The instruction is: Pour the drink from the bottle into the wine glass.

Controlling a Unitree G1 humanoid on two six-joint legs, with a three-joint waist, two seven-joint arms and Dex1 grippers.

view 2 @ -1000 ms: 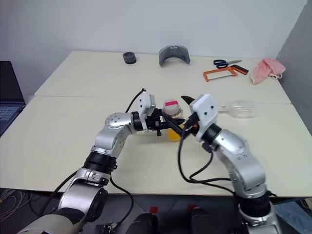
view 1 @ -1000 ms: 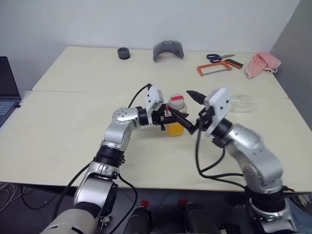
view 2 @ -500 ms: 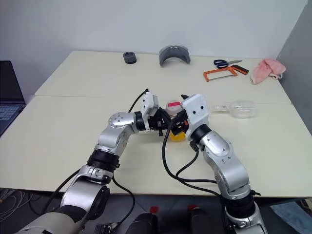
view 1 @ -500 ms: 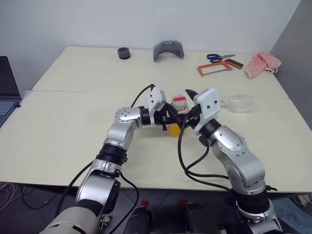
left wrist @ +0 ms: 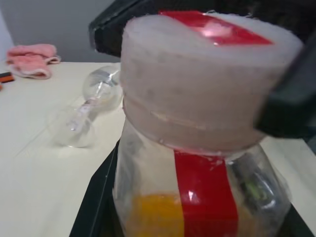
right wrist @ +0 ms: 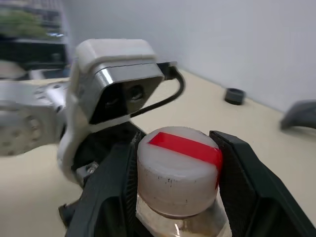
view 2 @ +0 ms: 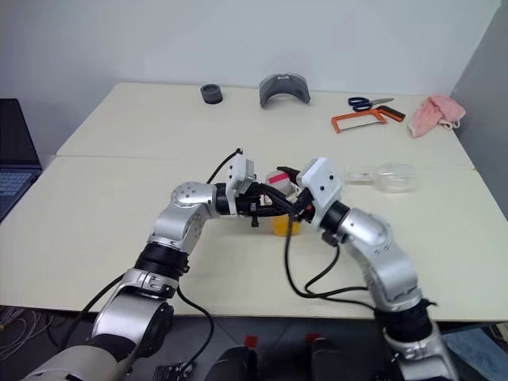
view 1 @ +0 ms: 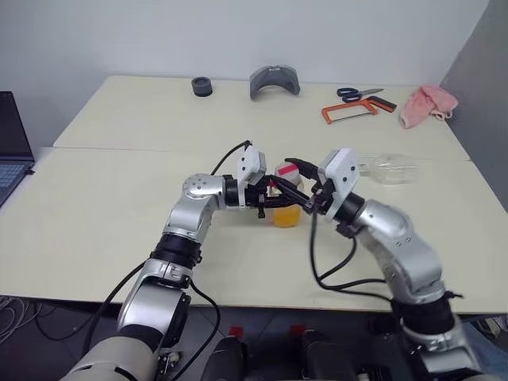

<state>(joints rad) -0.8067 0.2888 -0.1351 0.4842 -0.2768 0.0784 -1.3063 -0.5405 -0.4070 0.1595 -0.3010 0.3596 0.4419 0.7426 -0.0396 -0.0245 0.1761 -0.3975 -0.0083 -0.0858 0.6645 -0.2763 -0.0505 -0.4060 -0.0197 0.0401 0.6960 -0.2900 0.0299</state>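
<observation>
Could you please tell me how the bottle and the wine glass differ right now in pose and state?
The bottle is held upright above the table, while the wine glass lies on its side. The bottle holds orange drink; the wine glass looks empty. The left pincer is shut on the bottle and the right pincer flanks its cap; nothing touches the wine glass. Both are clear.

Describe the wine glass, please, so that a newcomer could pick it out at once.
Start at the cream table and look past the two grippers holding the bottle, toward the pink cloth. The wine glass lies there on its side, the only clear, empty stemmed thing.
</observation>
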